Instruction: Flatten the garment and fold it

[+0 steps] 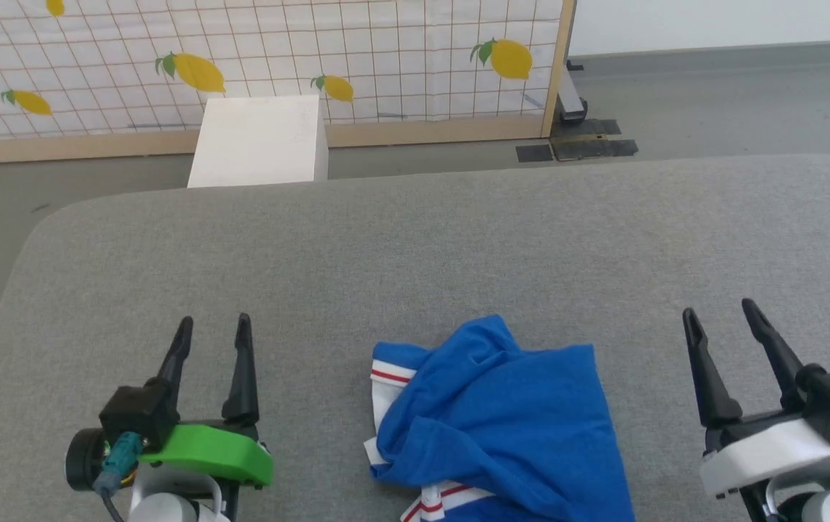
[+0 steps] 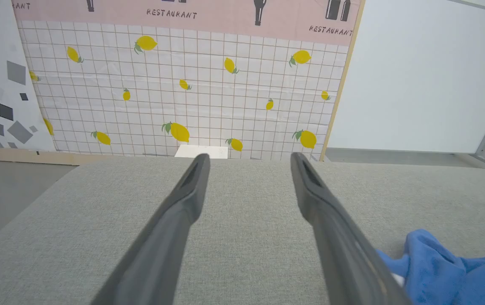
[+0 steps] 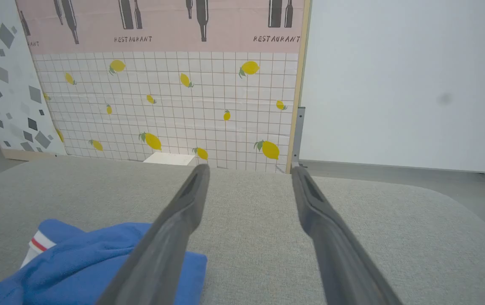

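The garment (image 1: 501, 420) lies crumpled in a heap at 6 o'clock on the grey worktop (image 1: 415, 239). Blue cloth is uppermost, with white, red-striped trim showing at its 9 and 7 o'clock edges. The left pincer (image 1: 214, 319) sits at 8 o'clock and the right pincer (image 1: 718, 308) at 4 o'clock. Both are spread apart, hold nothing and are clear of the cloth.

The garment (image 1: 501, 420) lies on the table (image 1: 415, 239), near edge — left gripper (image 1: 214, 319) to its left, right gripper (image 1: 718, 307) to its right. A box (image 1: 259, 141) stands behind the table.
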Tool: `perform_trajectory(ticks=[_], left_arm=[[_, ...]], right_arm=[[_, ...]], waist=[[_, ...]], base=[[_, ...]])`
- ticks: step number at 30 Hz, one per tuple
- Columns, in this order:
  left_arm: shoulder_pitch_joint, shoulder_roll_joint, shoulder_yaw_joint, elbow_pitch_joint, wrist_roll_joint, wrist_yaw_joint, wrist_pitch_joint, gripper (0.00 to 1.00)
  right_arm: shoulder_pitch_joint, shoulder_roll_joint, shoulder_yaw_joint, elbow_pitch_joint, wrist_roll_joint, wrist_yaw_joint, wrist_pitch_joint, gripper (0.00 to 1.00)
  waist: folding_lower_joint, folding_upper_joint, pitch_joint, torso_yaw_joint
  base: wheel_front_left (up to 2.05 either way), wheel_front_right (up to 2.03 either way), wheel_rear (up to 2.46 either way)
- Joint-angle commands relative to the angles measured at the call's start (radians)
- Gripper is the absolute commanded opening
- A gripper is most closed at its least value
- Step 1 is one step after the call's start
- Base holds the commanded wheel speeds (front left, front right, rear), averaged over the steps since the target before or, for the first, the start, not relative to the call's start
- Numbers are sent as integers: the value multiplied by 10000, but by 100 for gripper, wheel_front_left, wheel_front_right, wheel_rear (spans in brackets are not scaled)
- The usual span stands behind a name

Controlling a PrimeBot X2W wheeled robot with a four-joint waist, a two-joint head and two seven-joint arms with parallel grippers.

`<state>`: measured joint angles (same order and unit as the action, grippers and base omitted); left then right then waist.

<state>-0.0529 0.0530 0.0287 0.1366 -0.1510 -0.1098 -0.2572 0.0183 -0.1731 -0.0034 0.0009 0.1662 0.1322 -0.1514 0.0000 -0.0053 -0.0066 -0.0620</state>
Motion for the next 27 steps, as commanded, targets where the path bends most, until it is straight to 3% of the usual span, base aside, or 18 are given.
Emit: perform_trajectory(ticks=[1, 20, 23, 27], left_arm=[[141, -27, -78, 13, -51, 79, -45, 100], [280, -28, -285, 19, -131, 226, -45, 100], [315, -28, -264, 18, -135, 247, -45, 100], [323, -28, -223, 7, -145, 262, -45, 100]], right_arm=[[180, -35, 50, 46, -62, -15, -94, 100], [354, 70, 134, 269, 363, -15, -257, 100], [351, 623, 44, 417, 2379, -15, 260, 100], [183, 941, -480, 797, 6188, -15, 2360, 100]], waist=[[0, 53, -24, -14], [0, 53, 5, 4], [0, 53, 2, -23], [0, 53, 51, -61]], base=[[0, 0, 0], [0, 0, 0], [0, 0, 0], [0, 0, 0]])
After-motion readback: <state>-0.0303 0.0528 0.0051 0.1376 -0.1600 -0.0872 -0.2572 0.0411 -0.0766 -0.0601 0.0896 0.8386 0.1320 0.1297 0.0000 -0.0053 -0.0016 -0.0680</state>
